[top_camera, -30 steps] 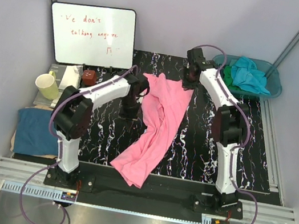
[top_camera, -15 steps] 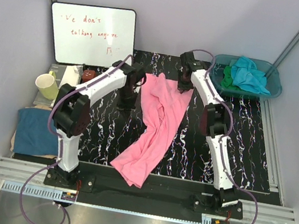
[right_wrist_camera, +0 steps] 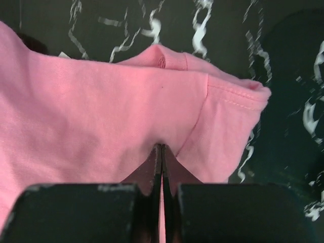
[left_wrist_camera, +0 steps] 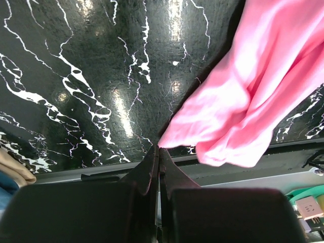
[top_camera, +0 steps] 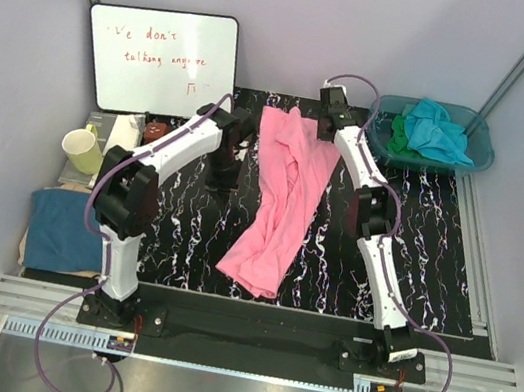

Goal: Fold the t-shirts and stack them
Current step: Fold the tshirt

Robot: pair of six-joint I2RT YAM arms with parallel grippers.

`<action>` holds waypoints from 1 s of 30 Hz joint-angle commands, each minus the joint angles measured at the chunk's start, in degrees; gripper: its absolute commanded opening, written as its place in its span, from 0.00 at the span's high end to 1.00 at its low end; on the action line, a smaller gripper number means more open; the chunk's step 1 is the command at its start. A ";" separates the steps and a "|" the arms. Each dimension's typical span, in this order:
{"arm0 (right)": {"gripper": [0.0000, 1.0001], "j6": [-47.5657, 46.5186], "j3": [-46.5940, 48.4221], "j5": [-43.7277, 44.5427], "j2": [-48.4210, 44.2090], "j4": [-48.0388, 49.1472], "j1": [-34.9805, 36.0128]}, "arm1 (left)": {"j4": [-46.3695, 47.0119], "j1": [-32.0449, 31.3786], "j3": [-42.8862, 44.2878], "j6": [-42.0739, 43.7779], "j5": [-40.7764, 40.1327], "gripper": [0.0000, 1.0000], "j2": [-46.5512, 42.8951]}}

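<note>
A bright pink t-shirt (top_camera: pixel 283 190) lies stretched in a long band down the middle of the black marbled mat, from the far edge towards the front. My left gripper (top_camera: pixel 252 125) hangs empty over the mat just left of the cloth, with the fingertips (left_wrist_camera: pixel 158 148) pinched together. At the far right shoulder, beside a sleeve hem, my right gripper (top_camera: pixel 317 125) is shut on the cloth (right_wrist_camera: pixel 101 101), and the fabric puckers at its tips (right_wrist_camera: pixel 161 146). Turquoise (top_camera: pixel 437 125) and green (top_camera: pixel 399 137) t-shirts are heaped in the basin. A dark blue one (top_camera: pixel 63 232) lies folded off the mat at the left.
The teal plastic basin (top_camera: pixel 482 144) stands at the back right corner. A whiteboard (top_camera: pixel 164 62) leans at the back left, with a yellow-green mug (top_camera: pixel 82 149) and small items in front of it. Grey walls close in on both sides.
Both grippers have moved towards the far edge, and so has the pink t-shirt. Its near end has slid back from the front edge, and the cloth now lies straighter.
</note>
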 commanded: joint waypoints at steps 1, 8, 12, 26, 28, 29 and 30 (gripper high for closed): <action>1.00 -3.85 0.75 5.28 -1.56 12.77 -1.03 | 0.63 0.00 -0.01 1.31 2.84 1.00 -2.71; 1.00 2.29 -14.77 -4.81 -20.84 9.80 -1.82 | 4.93 -0.44 -4.13 2.10 4.95 1.00 -4.56; 1.00 9.57 -38.41 -19.57 -35.90 3.92 -2.17 | 9.31 -0.35 -10.28 3.24 7.50 0.98 -6.58; 0.17 32.78 -106.95 -59.75 -77.93 8.28 -0.51 | 23.92 2.20 -28.91 5.53 20.77 0.01 -10.10; 0.16 36.39 -111.20 -59.59 -81.78 9.87 0.46 | 26.02 2.20 -30.24 5.26 21.48 0.01 -9.66; 0.16 37.70 -115.14 -58.89 -83.03 11.88 1.69 | 26.81 2.11 -31.55 4.74 22.00 0.01 -9.49; 0.16 40.76 -117.18 -58.97 -84.26 13.47 2.13 | 27.95 2.20 -32.17 4.56 22.27 0.01 -9.31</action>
